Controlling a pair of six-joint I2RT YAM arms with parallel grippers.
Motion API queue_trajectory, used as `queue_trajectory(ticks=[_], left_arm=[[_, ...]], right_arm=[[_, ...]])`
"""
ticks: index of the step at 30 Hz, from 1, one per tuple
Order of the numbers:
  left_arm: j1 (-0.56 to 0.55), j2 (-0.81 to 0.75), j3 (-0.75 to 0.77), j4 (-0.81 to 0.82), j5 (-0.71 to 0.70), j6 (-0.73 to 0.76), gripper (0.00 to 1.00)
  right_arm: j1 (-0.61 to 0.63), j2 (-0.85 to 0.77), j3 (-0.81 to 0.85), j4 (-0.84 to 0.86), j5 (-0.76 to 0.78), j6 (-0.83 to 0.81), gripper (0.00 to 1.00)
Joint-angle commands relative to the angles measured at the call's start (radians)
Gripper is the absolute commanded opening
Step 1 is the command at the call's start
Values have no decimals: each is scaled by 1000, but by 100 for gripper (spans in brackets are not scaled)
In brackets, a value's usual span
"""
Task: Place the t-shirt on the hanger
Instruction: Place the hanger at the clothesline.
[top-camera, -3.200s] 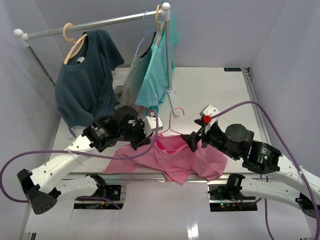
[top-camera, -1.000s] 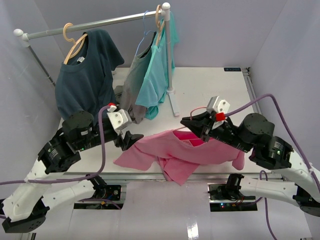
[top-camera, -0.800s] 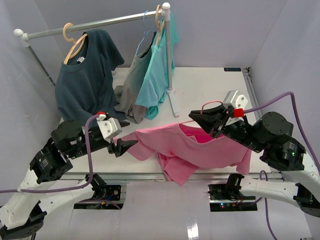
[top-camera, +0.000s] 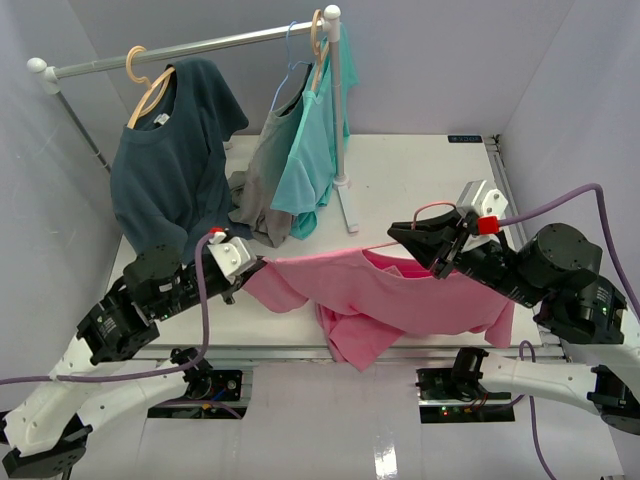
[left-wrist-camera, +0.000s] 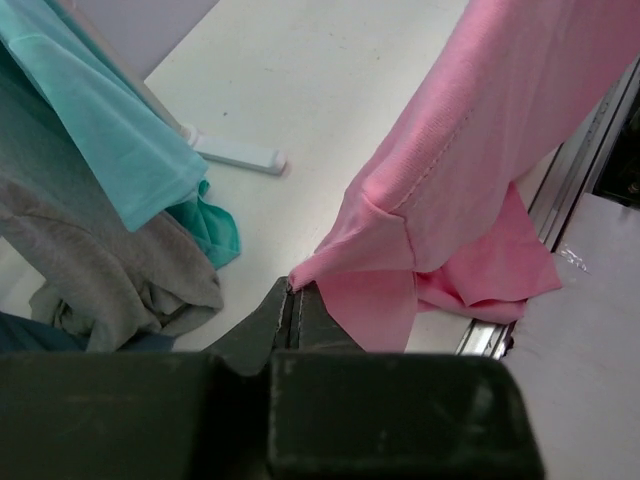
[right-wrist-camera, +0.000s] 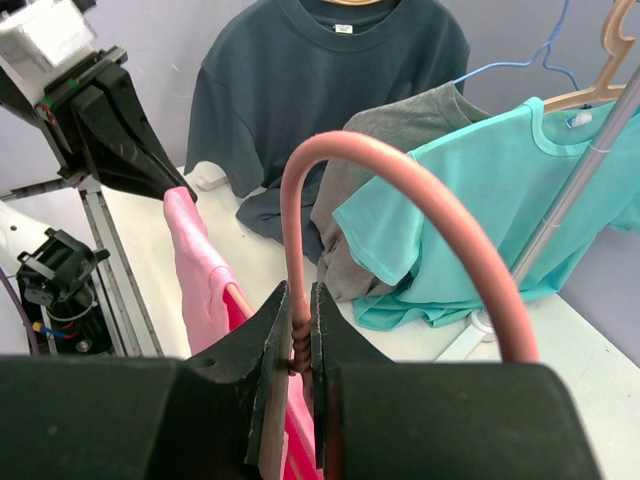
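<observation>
The bright pink t-shirt (top-camera: 400, 300) hangs stretched between my two grippers above the table's front edge, its lower part drooping over the edge. My left gripper (top-camera: 250, 268) is shut on the shirt's left edge; the left wrist view shows its tips (left-wrist-camera: 293, 290) pinching a fold of the pink t-shirt (left-wrist-camera: 480, 180). My right gripper (top-camera: 405, 238) is shut on the neck of the thin pink hanger (top-camera: 430, 208), just below the curved hook (right-wrist-camera: 400, 190). In the right wrist view the right gripper (right-wrist-camera: 298, 300) clamps the twisted wire, and the t-shirt (right-wrist-camera: 195, 260) drapes over one hanger arm.
A clothes rack rail (top-camera: 200, 45) crosses the back. On it hang a navy shirt (top-camera: 175, 150) on a wooden hanger, a grey shirt (top-camera: 262, 185) and a turquoise shirt (top-camera: 315, 150). The rack's post base (top-camera: 347, 215) stands mid-table. Grey walls enclose both sides.
</observation>
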Motion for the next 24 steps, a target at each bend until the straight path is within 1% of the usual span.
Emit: queue_trajectory(ticks=[1, 5, 8, 15, 16, 17, 18, 19, 22, 23, 24], left_arm=[[0, 28, -7, -37, -40, -21, 0], [1, 68, -6, -75, -64, -46, 0], [1, 91, -11, -86, -131, -54, 0], [0, 69, 8, -117, -148, -87, 0], [1, 66, 8, -123, -124, -84, 8], [0, 64, 10, -129, -104, -80, 25], [0, 61, 15, -132, -80, -78, 53], [1, 56, 21, -132, -47, -78, 72], [1, 39, 52, -116, 59, -55, 78], [-1, 32, 81, -112, 67, -52, 86], [0, 32, 116, -107, 66, -47, 91]], right_arm=[[3, -23, 62, 45, 31, -21, 8], [3, -24, 71, 44, 30, -21, 8], [2, -24, 71, 43, 27, -21, 8], [3, -21, 77, 44, 36, -22, 8], [3, -20, 75, 44, 33, -22, 8], [2, -18, 70, 44, 29, -22, 8], [2, -16, 65, 44, 25, -22, 8], [3, -13, 57, 44, 22, -21, 8], [3, 1, 24, 45, 19, -16, 8], [2, 4, 7, 47, 17, -13, 8], [3, 7, 1, 49, 9, -10, 8]])
